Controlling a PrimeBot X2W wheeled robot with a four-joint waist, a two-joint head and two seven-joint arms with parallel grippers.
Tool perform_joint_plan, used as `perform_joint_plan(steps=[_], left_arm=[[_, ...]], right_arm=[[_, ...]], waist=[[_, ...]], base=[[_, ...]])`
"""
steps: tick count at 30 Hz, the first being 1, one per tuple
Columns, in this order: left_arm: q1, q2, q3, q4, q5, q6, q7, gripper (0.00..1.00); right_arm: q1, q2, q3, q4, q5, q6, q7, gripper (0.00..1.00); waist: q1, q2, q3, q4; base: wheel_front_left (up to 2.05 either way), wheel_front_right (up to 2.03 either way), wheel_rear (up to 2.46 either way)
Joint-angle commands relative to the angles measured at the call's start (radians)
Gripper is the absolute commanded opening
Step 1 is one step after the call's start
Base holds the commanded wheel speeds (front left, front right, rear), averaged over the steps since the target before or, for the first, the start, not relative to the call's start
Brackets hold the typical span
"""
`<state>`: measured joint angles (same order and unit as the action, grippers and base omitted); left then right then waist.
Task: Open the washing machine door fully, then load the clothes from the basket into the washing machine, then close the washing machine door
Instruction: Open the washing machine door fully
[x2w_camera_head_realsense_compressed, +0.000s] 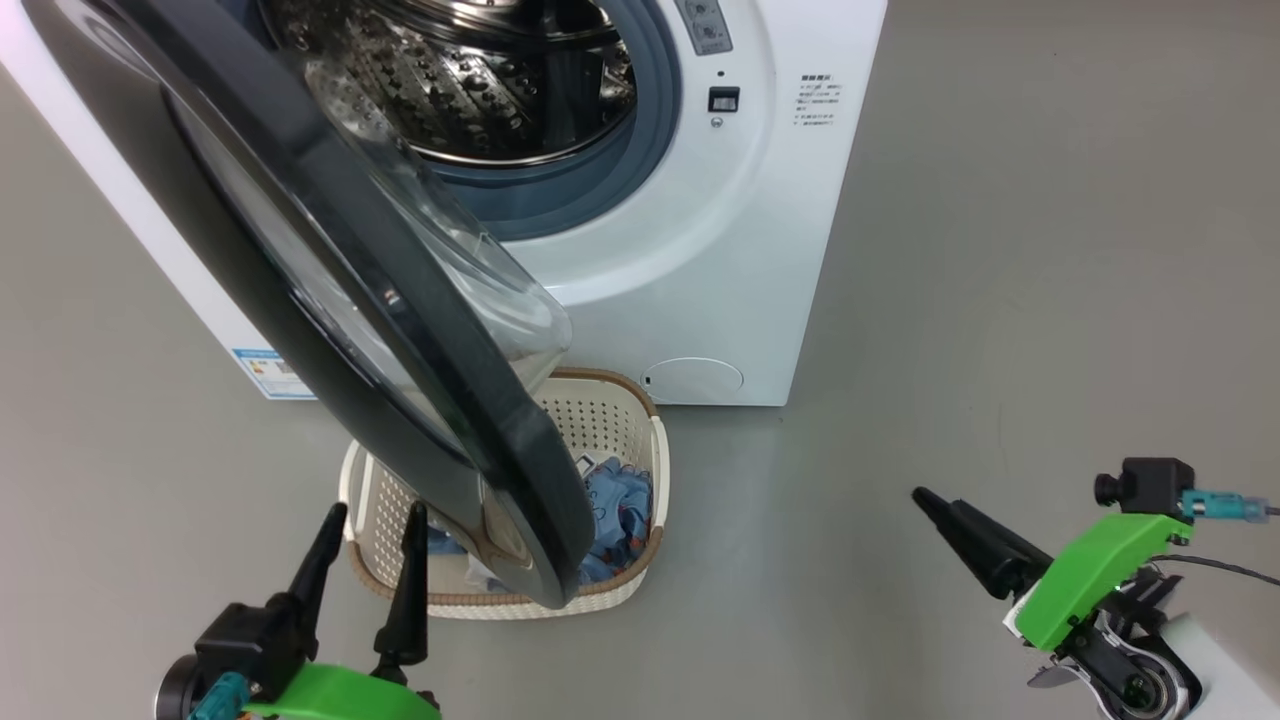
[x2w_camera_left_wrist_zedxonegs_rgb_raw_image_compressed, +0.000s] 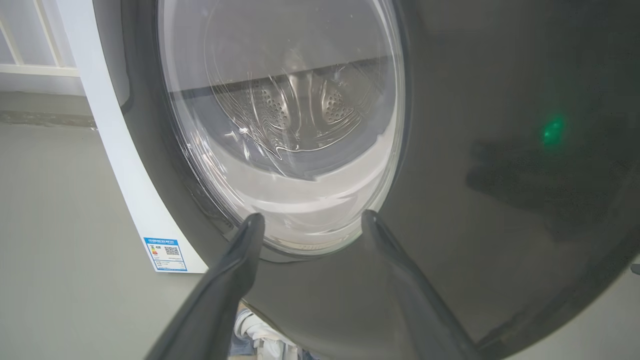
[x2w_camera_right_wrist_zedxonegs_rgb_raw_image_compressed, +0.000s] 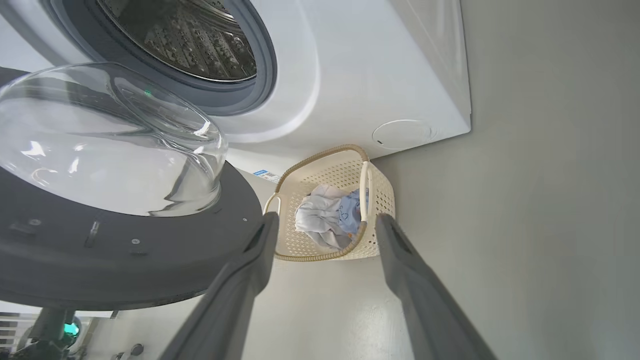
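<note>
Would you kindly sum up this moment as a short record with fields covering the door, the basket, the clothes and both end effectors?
opening: washing machine door swung open, hanging above the basket
container: basket on the floor, in front of the washing machine
load: clothes both in the basket, one pale, one blue
left arm: left end effector open, empty, pointing at the door's outer face
right arm: right end effector open, empty, right of the basket, aimed toward it
</note>
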<state>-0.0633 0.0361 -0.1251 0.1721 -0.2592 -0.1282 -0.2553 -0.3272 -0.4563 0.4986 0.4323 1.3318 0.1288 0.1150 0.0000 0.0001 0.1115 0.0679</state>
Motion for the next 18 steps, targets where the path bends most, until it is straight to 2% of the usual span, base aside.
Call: perform_joint_plan(steps=[1, 11, 16, 18], left_arm=[[-0.012, 0.014, 0.035, -0.019, 0.007, -0.002, -0.006, 1.0], [-0.012, 0.014, 0.041, -0.016, 0.005, -0.002, -0.006, 1.0], [-0.012, 0.014, 0.04, -0.014, 0.005, -0.002, -0.006, 1.0], [-0.012, 0.014, 0.042, -0.015, 0.005, -0.002, -0.006, 1.0]], right_arm=[[0.011, -0.023, 0.016, -0.014, -0.014, 0.002, -0.025, 1.0], [-0.033, -0.066, 0.121, 0.064, -0.112, 0.002, -0.318, 1.0], [-0.057, -0.078, 0.141, 0.107, -0.188, 0.002, -0.373, 1.0], [-0.066, -0.076, 0.11, 0.107, -0.241, 0.002, -0.376, 1.0]], waist=[[0.0, -0.0001, 0.0, -0.002], [0.0, -0.0001, -0.003, -0.009], [0.0, -0.0001, -0.003, -0.009], [0.0, -0.0001, -0.003, -0.009]], base=[[0.0, 0.0, 0.0], [0.0, 0.0, 0.0], [0.0, 0.0, 0.0], [0.0, 0.0, 0.0]])
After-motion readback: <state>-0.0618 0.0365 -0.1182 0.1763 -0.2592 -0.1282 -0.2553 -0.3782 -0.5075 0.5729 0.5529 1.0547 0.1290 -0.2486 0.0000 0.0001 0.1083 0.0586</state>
